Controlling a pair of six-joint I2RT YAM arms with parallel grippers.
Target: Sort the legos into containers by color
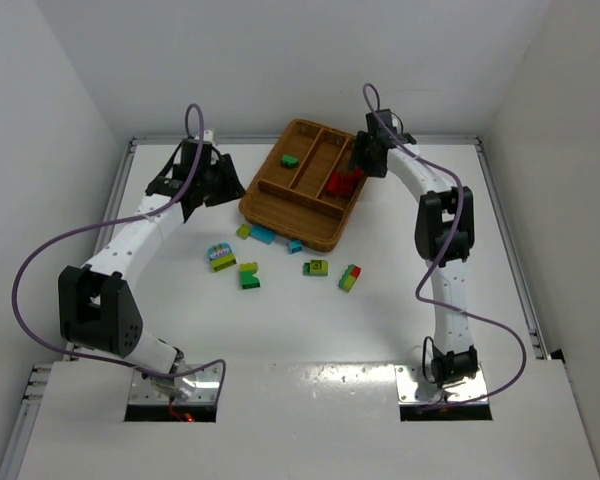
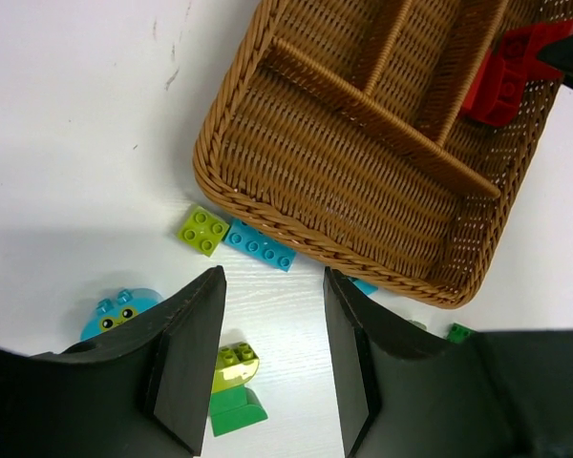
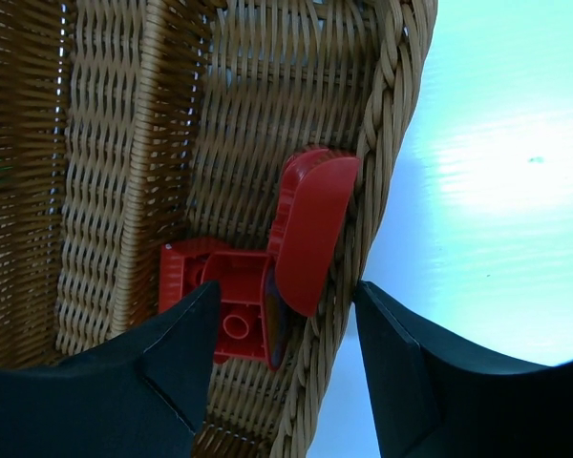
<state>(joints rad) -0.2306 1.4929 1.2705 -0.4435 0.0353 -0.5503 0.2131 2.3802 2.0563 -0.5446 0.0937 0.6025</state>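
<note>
**Most legos wait on the bench; red and green ones are in the tray**

Nearest the arms, loose legos lie on the white bench (image 1: pixel 180 320). There is a green-and-red pair (image 1: pixel 349 277), a green one (image 1: pixel 316 267), a lime-on-green stack (image 2: pixel 234 386) and a round-topped blue piece (image 1: pixel 220 257). A bit farther on, a lime square (image 2: pixel 204 230) and a long blue lego (image 2: pixel 258 246) lie side by side. The blue one is right against the wall of the wicker tray (image 2: pixel 206 162).

Inside the tray, the red legos (image 3: pixel 267 277) sit in the right-hand long part, leaning on the outer wall. One green lego (image 1: pixel 289 159) sits in the left long part.

The right gripper (image 3: pixel 285 291) hangs over the red legos with its fingers wide apart, holding nothing. The left gripper (image 2: pixel 272 286) is spread open too, and empty. It hovers above the bench beside the tray's left corner.

These legos look hard, smooth and very light, so they should not bend or break, but they could slip or skid away. I think it is best to pinch one on its two flat sides, low down, not on the bumpy top. The stacked ones may pop apart, so grab the bottom piece.
</note>
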